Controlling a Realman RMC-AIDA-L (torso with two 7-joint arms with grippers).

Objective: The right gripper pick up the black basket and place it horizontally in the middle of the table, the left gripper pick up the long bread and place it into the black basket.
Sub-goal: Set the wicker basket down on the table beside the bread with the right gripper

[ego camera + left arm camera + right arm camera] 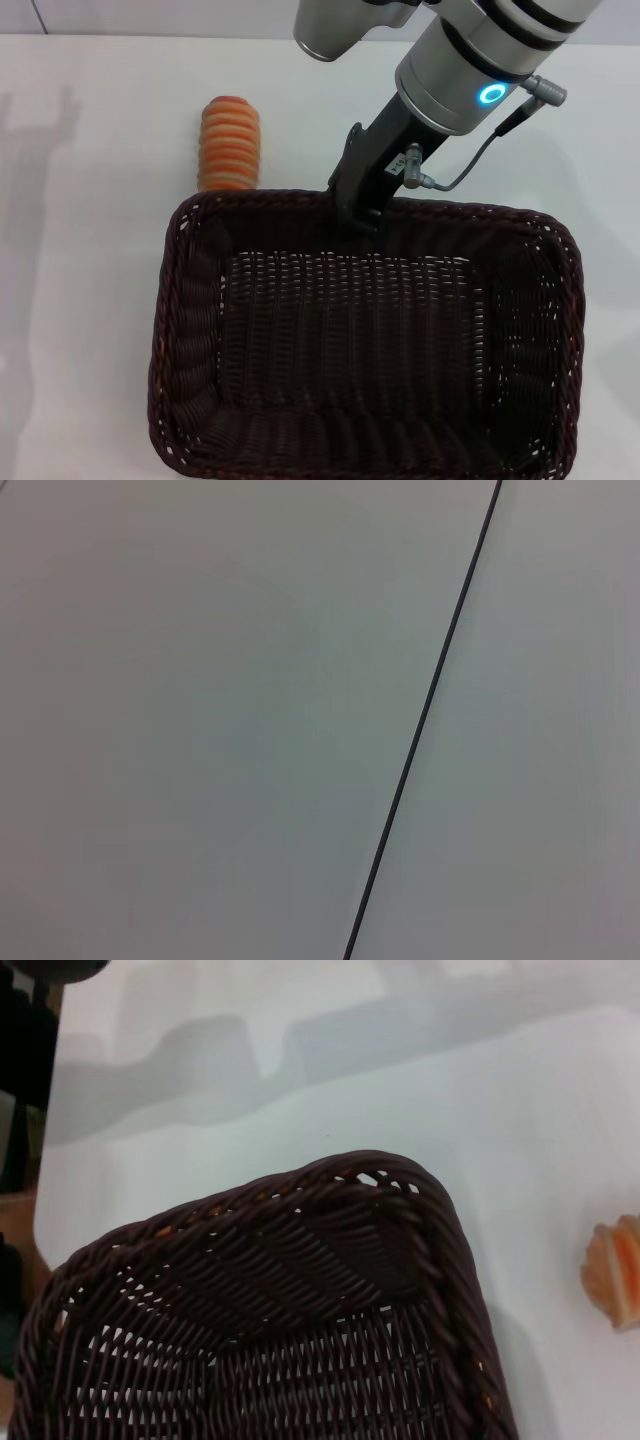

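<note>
The black basket (365, 350) fills the lower middle of the head view, its long side lying crosswise on the white table (90, 250). My right gripper (356, 212), on the blue-lit arm, reaches down onto the middle of the basket's far rim and is shut on it. The right wrist view shows a basket corner (330, 1260) from close by. The long bread (230, 143), striped orange and cream, lies on the table just beyond the basket's far left corner; its end shows in the right wrist view (617, 1270). My left gripper is out of view.
The left wrist view shows only a plain pale surface crossed by a thin dark seam (425, 715). The table's far edge (150, 36) runs behind the bread. The basket's near rim reaches the bottom of the head view.
</note>
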